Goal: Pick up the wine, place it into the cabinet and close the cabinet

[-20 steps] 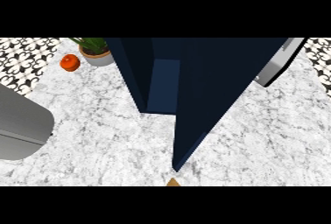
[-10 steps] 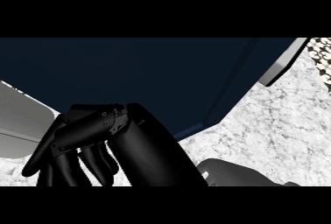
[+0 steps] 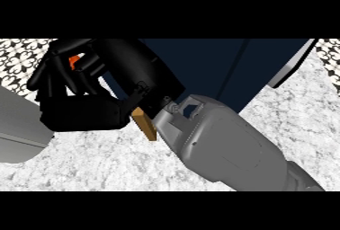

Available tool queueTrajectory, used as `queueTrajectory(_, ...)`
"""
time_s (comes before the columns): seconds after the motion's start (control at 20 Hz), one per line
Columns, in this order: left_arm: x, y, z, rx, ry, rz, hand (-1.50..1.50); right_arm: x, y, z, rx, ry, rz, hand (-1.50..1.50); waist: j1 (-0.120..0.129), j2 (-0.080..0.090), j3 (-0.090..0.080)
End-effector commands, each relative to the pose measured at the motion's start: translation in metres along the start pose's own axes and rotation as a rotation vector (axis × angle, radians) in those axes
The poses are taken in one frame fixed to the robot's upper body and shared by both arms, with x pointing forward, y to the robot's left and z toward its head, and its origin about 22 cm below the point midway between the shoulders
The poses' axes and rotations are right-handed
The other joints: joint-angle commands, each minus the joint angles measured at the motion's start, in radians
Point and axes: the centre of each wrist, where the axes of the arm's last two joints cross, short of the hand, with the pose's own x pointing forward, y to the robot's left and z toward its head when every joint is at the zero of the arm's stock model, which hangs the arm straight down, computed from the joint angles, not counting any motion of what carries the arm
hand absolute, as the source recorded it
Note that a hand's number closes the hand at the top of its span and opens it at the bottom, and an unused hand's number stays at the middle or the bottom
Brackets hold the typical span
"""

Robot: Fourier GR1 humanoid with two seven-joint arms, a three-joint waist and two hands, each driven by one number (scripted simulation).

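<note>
Reaching across the marble counter (image 3: 100, 170), the right robot hand (image 3: 83, 96), fingers curled though round what I cannot tell, meets the dark blue cabinet (image 3: 219, 67); wine unseen, closing probably comes next.

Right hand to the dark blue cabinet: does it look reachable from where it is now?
Probably yes. The right hand lies over the left edge of the dark blue cabinet, and nothing shows between them. Whether they touch cannot be told from this view.
</note>
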Motion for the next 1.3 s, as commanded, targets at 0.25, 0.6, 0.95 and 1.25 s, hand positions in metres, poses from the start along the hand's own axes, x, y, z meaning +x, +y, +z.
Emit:
queueTrajectory(0.25, -0.003, -0.004, -0.003, -0.039, -0.072, 0.035, -1.50, -0.035, -0.003, -0.026, 0.530, 0.298, -0.015, 1.50, 0.009, 0.006, 0.000)
queueTrajectory(0.6, -0.001, 0.007, 0.006, -0.022, -0.070, 0.048, -1.50, -0.068, -0.021, -0.048, 0.577, 0.402, -0.099, 1.50, -0.006, 0.001, 0.000)
queueTrajectory(0.95, -0.002, 0.019, 0.019, 0.009, -0.068, 0.013, -1.50, -0.086, -0.048, -0.052, 0.621, 0.344, -0.237, 1.50, -0.023, -0.002, 0.001)
queueTrajectory(1.25, 0.005, 0.006, 0.003, -0.024, -0.067, 0.026, -1.50, -0.097, -0.083, -0.058, 0.543, 0.324, -0.290, 1.50, -0.023, 0.003, 0.001)
